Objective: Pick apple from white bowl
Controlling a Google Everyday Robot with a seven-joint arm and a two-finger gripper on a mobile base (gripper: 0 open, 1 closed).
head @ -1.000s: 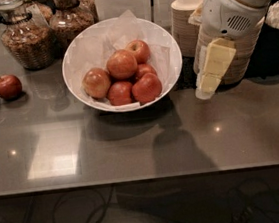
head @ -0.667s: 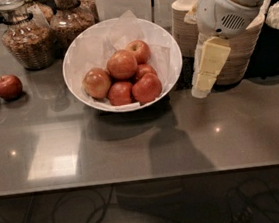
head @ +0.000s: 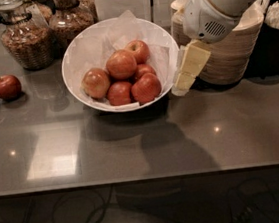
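The white bowl (head: 72, 53) stands at the back middle of the grey counter, lined with white paper. It holds several apples. The biggest apple (head: 121, 64), red-orange with pale streaks, lies on top in the middle of the pile. Smaller, darker red apples lie around it, such as one at the front right (head: 146, 87) and one at the left (head: 96, 83). My gripper (head: 183, 73), pale yellow under a white wrist, hangs just outside the bowl's right rim, pointing down and left, well above the counter. It holds nothing that I can see.
Two loose red apples (head: 7, 87) lie at the counter's left edge. Two glass jars (head: 26, 41) stand behind the bowl on the left. A stack of beige paper bowls (head: 229, 55) stands right behind my gripper. A dark container (head: 277, 42) is at the far right.
My gripper and arm have moved left, closer to the bowl's right rim. The apples and bowl have not moved.
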